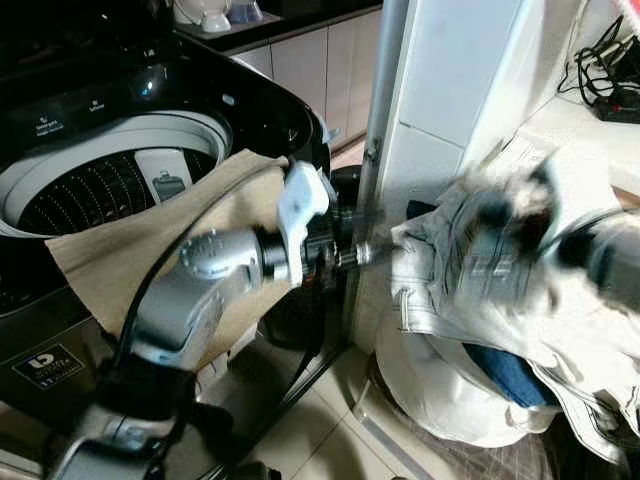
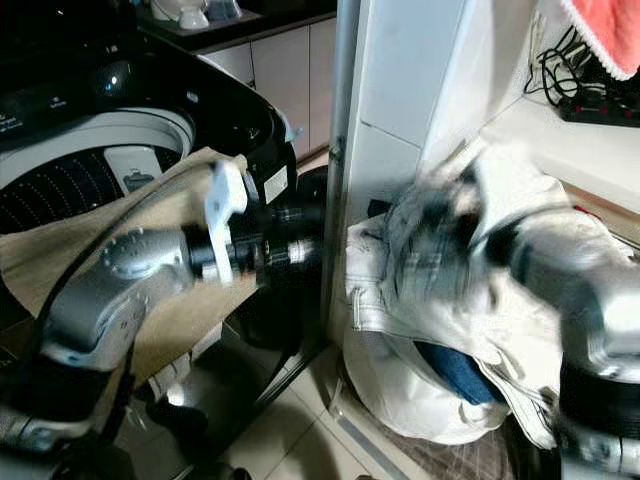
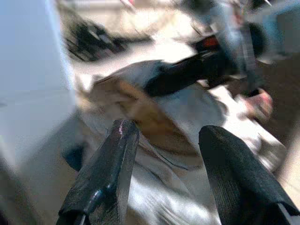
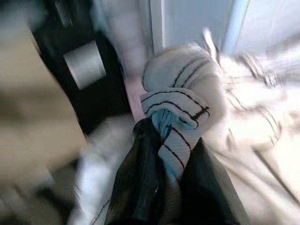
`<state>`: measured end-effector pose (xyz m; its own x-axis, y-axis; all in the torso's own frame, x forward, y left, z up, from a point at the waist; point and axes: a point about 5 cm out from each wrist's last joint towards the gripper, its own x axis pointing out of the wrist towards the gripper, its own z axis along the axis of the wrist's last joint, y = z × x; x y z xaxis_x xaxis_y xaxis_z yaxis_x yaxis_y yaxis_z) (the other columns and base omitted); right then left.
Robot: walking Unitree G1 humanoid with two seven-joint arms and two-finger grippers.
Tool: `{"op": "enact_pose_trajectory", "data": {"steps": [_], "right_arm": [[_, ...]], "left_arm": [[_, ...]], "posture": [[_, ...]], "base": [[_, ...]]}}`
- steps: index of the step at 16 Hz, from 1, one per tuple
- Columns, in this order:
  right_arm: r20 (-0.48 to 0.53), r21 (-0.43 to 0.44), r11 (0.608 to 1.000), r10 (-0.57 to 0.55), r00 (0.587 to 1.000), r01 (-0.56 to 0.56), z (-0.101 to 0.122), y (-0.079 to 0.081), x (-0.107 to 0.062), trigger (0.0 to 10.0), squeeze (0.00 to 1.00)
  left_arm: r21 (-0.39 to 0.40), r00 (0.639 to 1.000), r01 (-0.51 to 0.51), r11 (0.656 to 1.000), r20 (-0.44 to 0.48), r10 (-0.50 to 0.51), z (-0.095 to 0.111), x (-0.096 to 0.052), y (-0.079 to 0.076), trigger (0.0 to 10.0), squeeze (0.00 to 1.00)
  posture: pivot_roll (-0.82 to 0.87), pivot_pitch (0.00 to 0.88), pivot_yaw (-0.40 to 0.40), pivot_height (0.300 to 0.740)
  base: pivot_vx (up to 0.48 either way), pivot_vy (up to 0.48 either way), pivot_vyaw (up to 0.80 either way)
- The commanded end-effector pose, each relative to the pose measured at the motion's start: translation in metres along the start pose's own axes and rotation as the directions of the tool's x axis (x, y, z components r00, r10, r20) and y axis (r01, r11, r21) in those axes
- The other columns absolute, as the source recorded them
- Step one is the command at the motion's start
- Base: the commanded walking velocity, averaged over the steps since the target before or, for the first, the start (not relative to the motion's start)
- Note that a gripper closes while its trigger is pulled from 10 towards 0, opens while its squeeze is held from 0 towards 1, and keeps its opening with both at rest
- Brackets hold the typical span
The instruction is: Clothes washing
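Two grippers were at work beside the washing machine point(image 1: 120, 150); my right gripper point(image 4: 164, 187) had its fingers pinched on a white black-striped garment point(image 4: 180, 101), lifted above the white laundry bag point(image 1: 450, 400) of clothes; my left gripper point(image 3: 168, 178) stood wide, fingers apart, pale clothing point(image 3: 178, 140) just ahead of it; a tan cloth point(image 1: 130, 250) draped the machine's rim behind that arm.

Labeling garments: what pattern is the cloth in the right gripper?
White cloth with thin dark stripes, pinched between the right gripper fingers; clearest in the right wrist view.
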<state>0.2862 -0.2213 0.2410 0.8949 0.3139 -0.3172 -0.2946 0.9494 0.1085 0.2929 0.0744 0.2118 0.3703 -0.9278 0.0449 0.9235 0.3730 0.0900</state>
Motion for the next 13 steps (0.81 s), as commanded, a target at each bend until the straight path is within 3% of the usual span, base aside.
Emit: {"op": "enact_pose_trajectory", "data": {"steps": [1,2,5,6,9,12,13], "right_arm": [[0.074,0.011,0.999,0.036,0.997,-0.037,0.013,0.003,-0.006,0.0,0.0],[0.196,0.106,0.985,0.115,0.974,-0.138,0.031,0.007,-0.009,0.0,0.0],[0.278,0.194,0.932,0.247,0.928,-0.306,0.04,0.022,-0.007,0.0,0.0],[0.294,0.206,0.919,0.269,0.917,-0.336,0.042,0.025,-0.006,0.0,0.0],[0.34,0.251,0.87,0.331,0.88,-0.424,0.05,0.037,-0.004,0.0,0.0],[0.34,0.264,0.858,0.345,0.875,-0.441,0.052,0.041,-0.004,0.0,0.0],[0.342,0.264,0.853,0.353,0.871,-0.45,0.053,0.044,-0.004,0.0,0.0]], "left_arm": [[0.026,0.999,-0.036,0.999,0.019,0.036,0.006,0.0,0.005,10.0,0.0],[0.011,0.993,-0.072,0.997,0.095,0.07,0.014,0.009,0.005,10.0,0.0],[-0.053,0.978,-0.042,0.998,0.201,0.052,0.026,0.028,-0.006,10.0,0.03],[-0.06,0.975,-0.052,0.997,0.211,0.063,0.027,0.034,-0.007,10.0,1.0],[-0.079,0.972,-0.028,0.996,0.231,0.045,0.029,0.052,-0.015,10.0,1.0],[-0.09,0.975,-0.055,0.994,0.212,0.073,0.025,0.066,-0.019,10.0,1.0],[-0.072,0.978,-0.1,0.992,0.178,0.111,0.018,0.07,-0.017,10.0,0.77]], "posture": [[-0.11,0.0,0.031,0.74],[-0.11,0.0,0.029,0.74],[-0.11,0.0,0.018,0.74],[-0.11,0.0,0.016,0.74],[-0.12,0.0,0.011,0.74],[-0.12,0.0,0.009,0.74],[-0.13,0.0,0.013,0.74]], "base": [[0.0,0.0,0.0],[0.0,0.0,0.0],[0.0,0.0,0.0],[0.0,0.0,0.0],[0.0,0.0,0.0],[0.0,0.0,0.0],[0.0,0.0,0.0]]}}
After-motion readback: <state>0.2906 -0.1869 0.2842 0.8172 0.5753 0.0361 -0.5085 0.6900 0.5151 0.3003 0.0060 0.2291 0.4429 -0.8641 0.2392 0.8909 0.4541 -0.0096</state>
